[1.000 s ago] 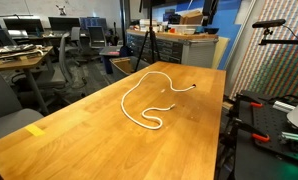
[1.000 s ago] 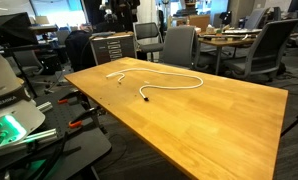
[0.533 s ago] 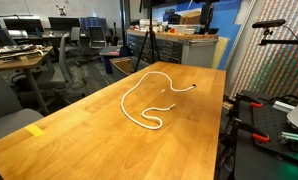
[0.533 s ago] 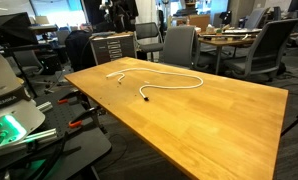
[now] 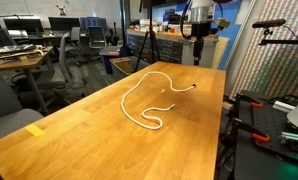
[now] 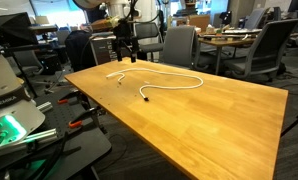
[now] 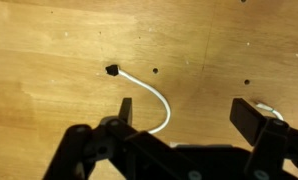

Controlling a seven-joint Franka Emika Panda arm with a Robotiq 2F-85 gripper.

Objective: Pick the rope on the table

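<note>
The rope is a thin white cord lying in an open loop on the light wooden table. It shows in both exterior views. My gripper hangs open and empty above the table's far end, above one end of the rope. In the wrist view the gripper has its jaws wide apart. A curved piece of rope with a dark end tip lies on the table below, next to one finger. Nothing is held.
A small yellow tape mark sits near the table's front corner. Office chairs and desks with monitors stand beyond the table. A black tripod stands at the far end. Robot equipment sits beside the table.
The arm and gripper have come further into both exterior views above the table's far end; before, only part of the gripper showed at the top edge. The rope has not moved.
</note>
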